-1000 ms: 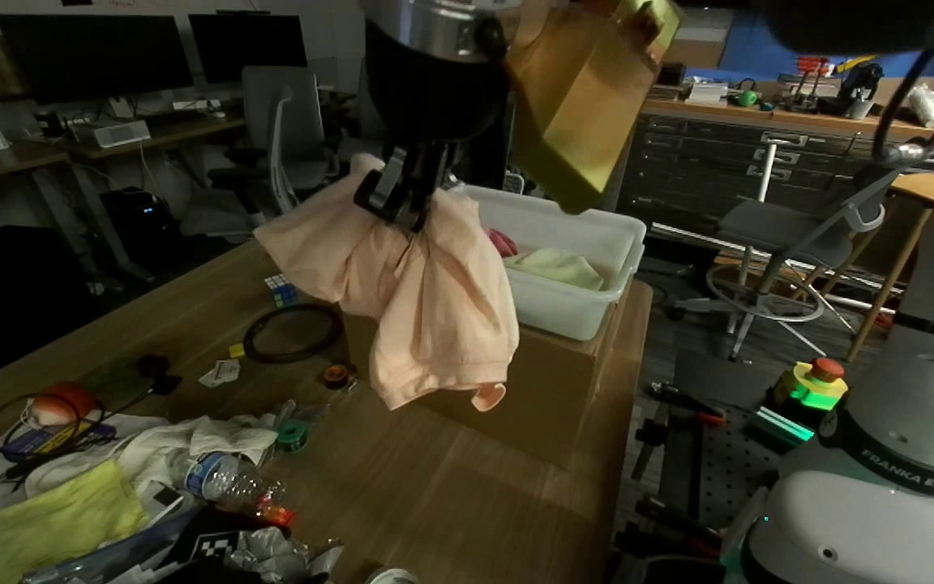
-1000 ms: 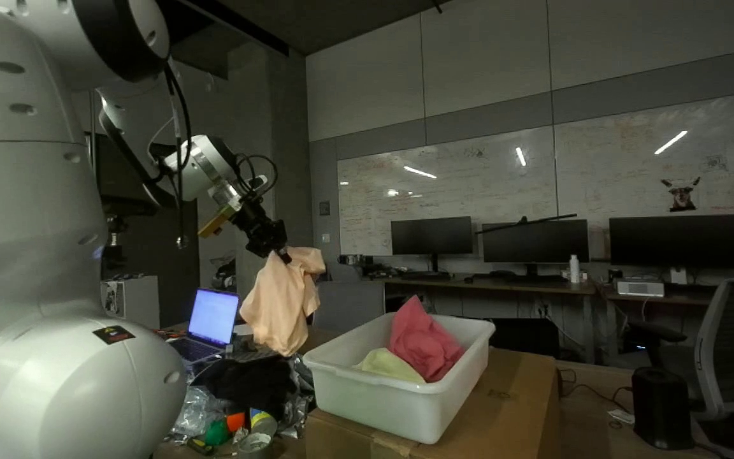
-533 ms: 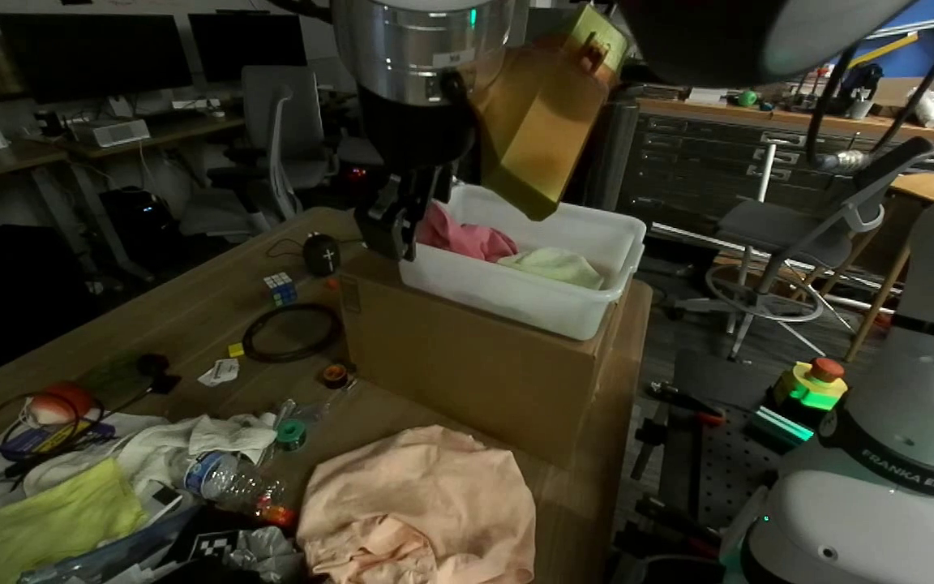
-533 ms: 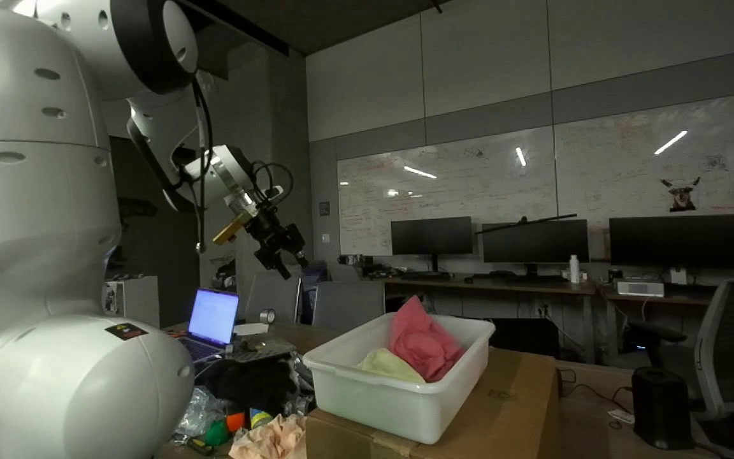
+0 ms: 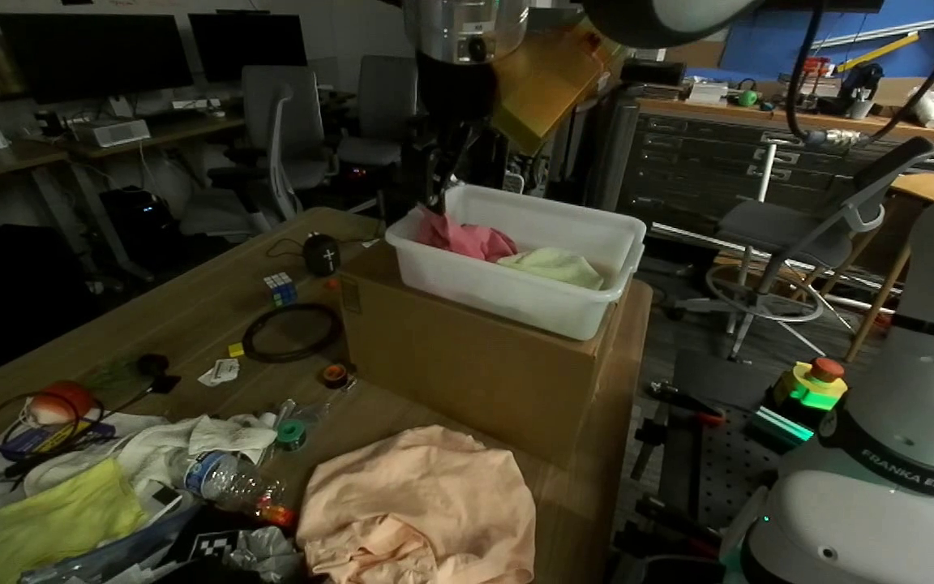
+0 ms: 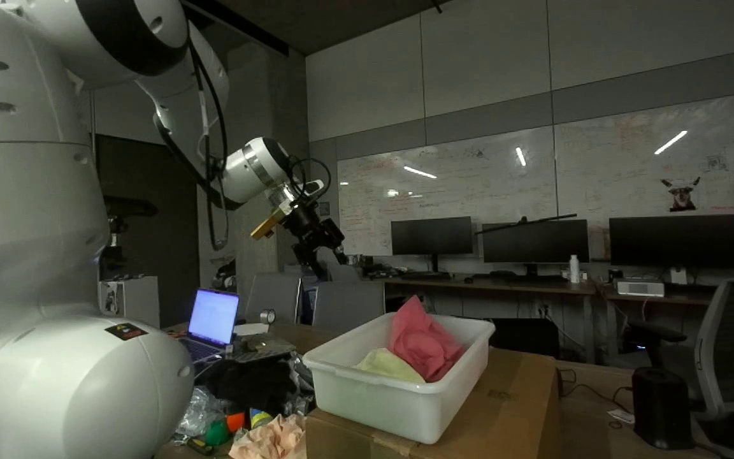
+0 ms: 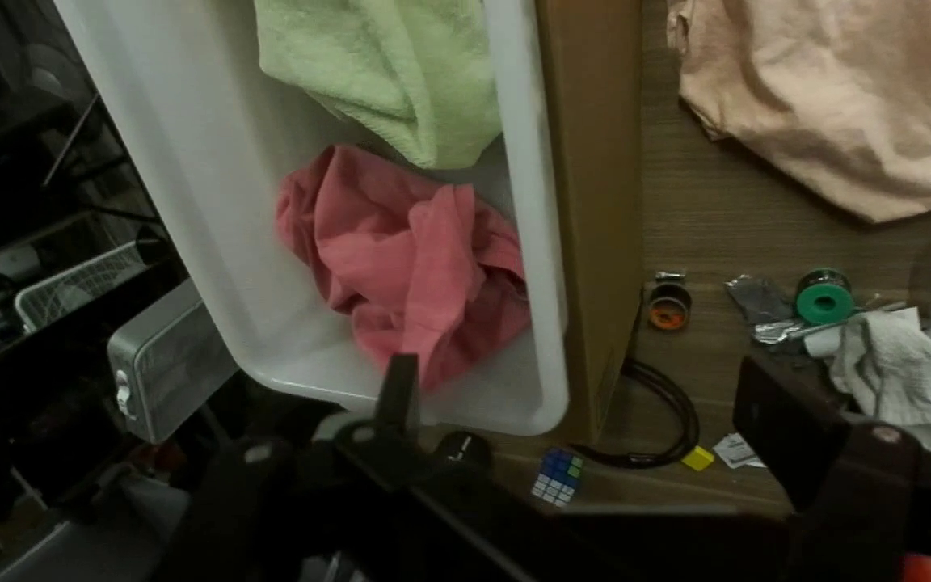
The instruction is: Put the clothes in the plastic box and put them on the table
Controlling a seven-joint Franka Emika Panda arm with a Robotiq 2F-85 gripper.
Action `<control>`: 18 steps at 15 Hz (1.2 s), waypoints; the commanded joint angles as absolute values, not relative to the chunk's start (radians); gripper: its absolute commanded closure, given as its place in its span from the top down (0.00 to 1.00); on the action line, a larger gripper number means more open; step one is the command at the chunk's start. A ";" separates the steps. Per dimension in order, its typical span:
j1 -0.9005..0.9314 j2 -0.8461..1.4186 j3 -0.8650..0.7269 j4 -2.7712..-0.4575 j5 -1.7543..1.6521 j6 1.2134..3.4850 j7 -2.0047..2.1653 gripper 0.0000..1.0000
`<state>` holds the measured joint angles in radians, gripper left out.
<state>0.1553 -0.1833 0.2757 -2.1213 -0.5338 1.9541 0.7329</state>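
My gripper (image 7: 583, 392) stands wide open in the wrist view, with no cloth between its fingers. In an exterior view the gripper (image 6: 332, 264) hangs in the air, higher than the white plastic box (image 6: 399, 408). A peach cloth (image 5: 426, 495) lies crumpled on the wooden table (image 5: 572, 519), outside the box; the wrist view has this peach cloth (image 7: 829, 105) at upper right. Inside the plastic box are a pink cloth (image 7: 377, 234) and a pale green cloth (image 7: 401, 73), both also visible in both exterior views.
The plastic box rests on a brown cardboard box (image 5: 467, 357). On the table are a puzzle cube (image 5: 280, 288), a black cable coil (image 5: 292, 332), tape rolls and a bottle (image 5: 232, 483). A yellow cloth (image 5: 45, 519) and clutter fill the near corner; an open laptop (image 6: 214, 315) stands behind.
A second ago the gripper held the peach cloth in the air. It has opened, the cloth has dropped onto the table, and the arm has moved across toward the plastic box's pink-cloth end.
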 commanded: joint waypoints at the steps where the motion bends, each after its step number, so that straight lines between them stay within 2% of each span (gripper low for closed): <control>1: 0.106 -0.256 0.186 -2.187 -0.455 2.031 0.690 1.00; 11: -0.024 -0.136 0.023 -2.207 -0.237 2.098 0.563 1.00; 18: -0.027 -0.048 0.001 -2.182 -0.152 1.925 0.339 1.00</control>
